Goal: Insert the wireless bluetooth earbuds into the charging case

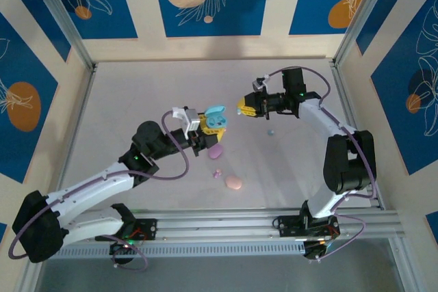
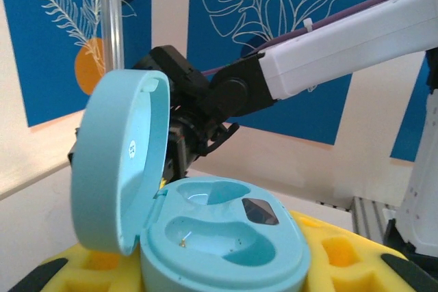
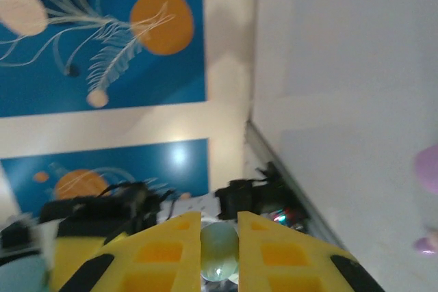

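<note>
Pale blue and round, one earbud (image 3: pixel 219 254) sits pinched between the yellow fingers of the right pincer (image 3: pixel 219 227), which is closed on it near the tips. The left pincer (image 1: pixel 205 126) is closed on the base of the light blue charging case (image 2: pixel 226 251) and holds it off the table (image 1: pixel 137 87). The lid (image 2: pixel 120 162) is swung open to one side and both wells show. They look empty, with a small dark patch on the flat face between them that I cannot identify.

The step in hand looks like carrying the bud across to a well. To do it well, the right pincer should come in over the open side, away from the lid. It should line the bud up with the well before lowering and let go only once it is seated, while the left pincer holds the case level and firm. How the bud is turned in the grip cannot be told, so it may need a nudge.

From above, the case and the right pincer are near each other but apart, the case to its left. A second small blue bud (image 1: pixel 270 131) lies on the table near the right pincer, loose.
</note>
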Robot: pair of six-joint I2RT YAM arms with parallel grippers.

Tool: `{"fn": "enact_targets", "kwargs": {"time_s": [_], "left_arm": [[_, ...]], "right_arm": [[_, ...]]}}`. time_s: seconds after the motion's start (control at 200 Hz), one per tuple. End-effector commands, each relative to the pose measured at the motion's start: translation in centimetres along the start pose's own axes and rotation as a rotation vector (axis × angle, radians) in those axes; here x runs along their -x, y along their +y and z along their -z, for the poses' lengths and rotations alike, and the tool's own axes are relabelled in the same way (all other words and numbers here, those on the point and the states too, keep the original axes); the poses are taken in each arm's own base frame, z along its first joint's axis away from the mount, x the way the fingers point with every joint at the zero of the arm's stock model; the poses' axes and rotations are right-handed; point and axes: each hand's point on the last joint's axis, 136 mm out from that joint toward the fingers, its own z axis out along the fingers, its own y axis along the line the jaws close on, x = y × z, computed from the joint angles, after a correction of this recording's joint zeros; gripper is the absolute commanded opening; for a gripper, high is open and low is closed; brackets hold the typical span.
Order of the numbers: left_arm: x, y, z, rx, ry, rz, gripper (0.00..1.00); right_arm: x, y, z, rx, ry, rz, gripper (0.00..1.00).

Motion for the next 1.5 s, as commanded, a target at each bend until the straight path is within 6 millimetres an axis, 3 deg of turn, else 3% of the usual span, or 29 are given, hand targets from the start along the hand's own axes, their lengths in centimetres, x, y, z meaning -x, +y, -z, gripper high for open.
{"fn": "enact_targets", "kwargs": {"time_s": [0.0,0.32,0.55,0.74,0.995,1.15,1.496], "left_arm": [[0.0,1.2,0.7,0.059,-0.007,-0.027,0.28],[-0.9,2.6,0.9,0.103,0.019,-0.033,0.27],[-1.6,2.1,0.4,0.061,0.033,-0.036,0.27],[-1.2,1.2,0.1,0.002,0.004,-0.043,0.27],[-0.4,0.6,-0.4,-0.051,-0.036,-0.035,0.27],[0.0,0.1,-0.6,-0.089,-0.054,-0.028,0.27],[0.7,-0.6,-0.7,-0.128,-0.077,-0.013,0.27]], "right_arm": [[-2.4,3.8,0.5,0.13,0.125,0.0,0.18],[-4.2,6.6,0.6,0.159,0.174,0.047,0.19],[-4.8,8.5,0.6,0.147,0.152,0.085,0.19],[-5.7,11.0,0.7,0.09,0.056,0.275,0.18],[-9.3,13.7,-0.4,0.089,0.047,0.584,0.18],[-10.7,13.4,-1.5,0.058,0.057,0.693,0.18],[-10.8,12.2,-2.3,0.019,0.076,0.694,0.18]]}}
